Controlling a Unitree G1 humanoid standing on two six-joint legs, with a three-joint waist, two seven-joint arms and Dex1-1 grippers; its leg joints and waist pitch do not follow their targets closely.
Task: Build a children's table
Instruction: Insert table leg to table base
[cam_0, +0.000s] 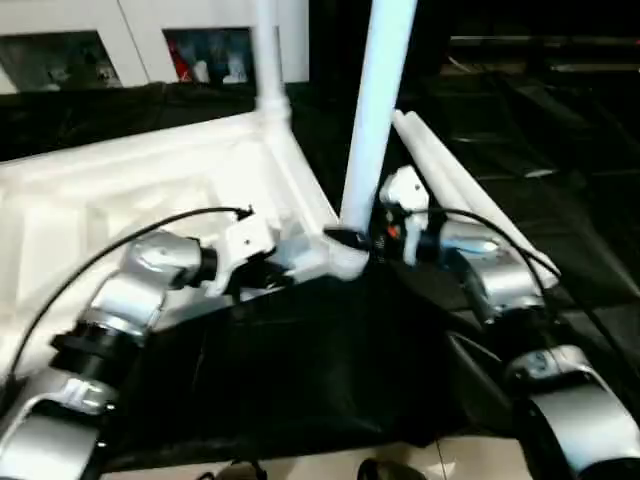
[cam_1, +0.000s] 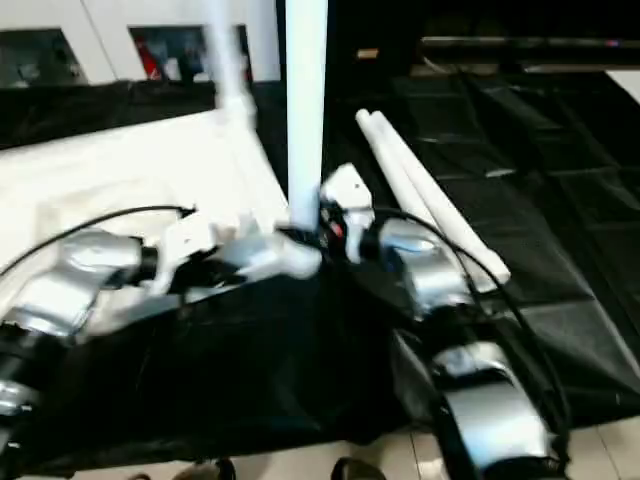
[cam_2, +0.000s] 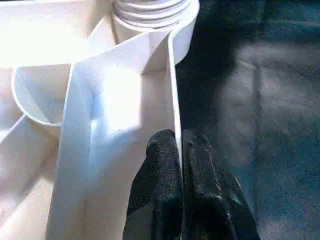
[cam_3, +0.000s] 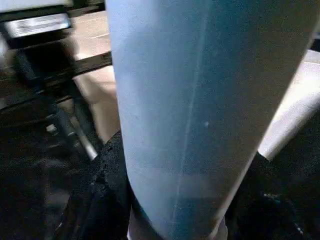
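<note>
At frame centre, the right gripper (cam_0: 358, 240) clamps 1 leg (cam_0: 378, 110) in its corner socket (cam_0: 345, 258) while the left gripper (cam_2: 181, 150) pinches the tabletop's rim (cam_2: 174, 90); next, likely twisting the leg home.

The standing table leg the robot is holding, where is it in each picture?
Left eye view: the standing leg rises right of centre.
Right eye view: the same leg, centre.
Left wrist view: just its ribbed foot in the corner socket, by the rim the left gripper pinches.
Right wrist view: close up, gripped by the right gripper.
Shared landmark: the corner socket.
</note>
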